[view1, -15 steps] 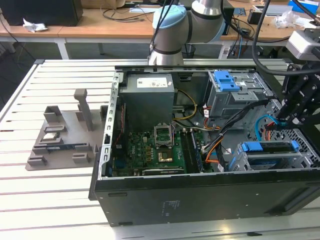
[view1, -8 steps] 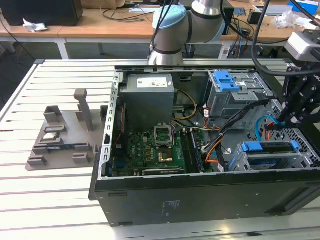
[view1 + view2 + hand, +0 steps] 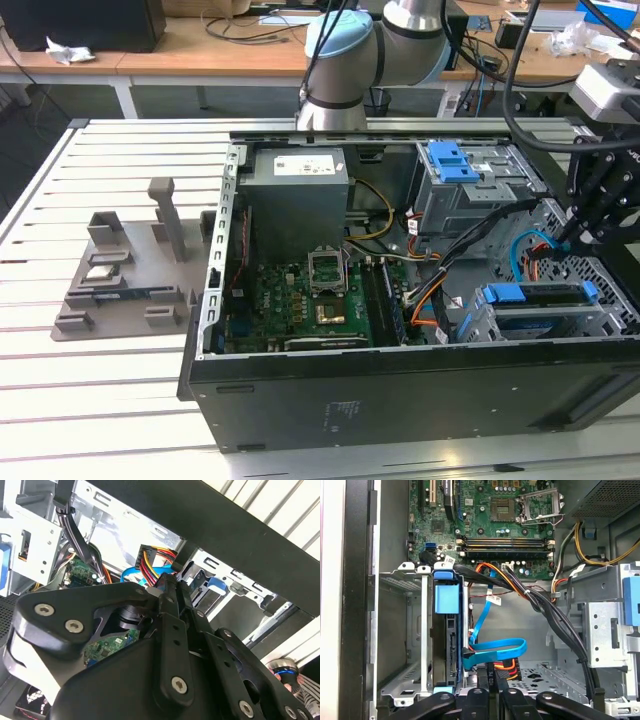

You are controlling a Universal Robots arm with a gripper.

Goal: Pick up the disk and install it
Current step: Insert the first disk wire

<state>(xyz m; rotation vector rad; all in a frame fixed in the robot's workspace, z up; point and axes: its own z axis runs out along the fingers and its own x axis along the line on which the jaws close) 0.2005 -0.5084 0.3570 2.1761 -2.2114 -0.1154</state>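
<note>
Item: computer case (image 3: 400,400), open-topped, lying on the slatted surface (image 3: 100,400) toward its right edge in the exterior view.

Contents, near to far:
- drive cage (image 3: 480,325) in the case's near corner on the exterior view's right; holds the disk (image 3: 535,297), seated on edge in its slot, blue carrier uppermost (image 3: 445,600);
- pincer (image 3: 575,235) just beyond that cage, clenched, as best seen in both wrist views, on the black connector (image 3: 497,672) of a red-yellow-orange wire bundle; a flat blue cable (image 3: 495,647) loops just beside it;
- motherboard (image 3: 300,300) on the case floor, mid-case;
- grey power supply box (image 3: 295,200) against the far wall;
- second metal cage with a blue clip (image 3: 450,160) at the far corner.

Handling, judged: disk stiff, dense for its bulk, shock-sensitive; metal faces slippery; best held across the plastic carrier's long edges, clear of label and connector end.
</note>
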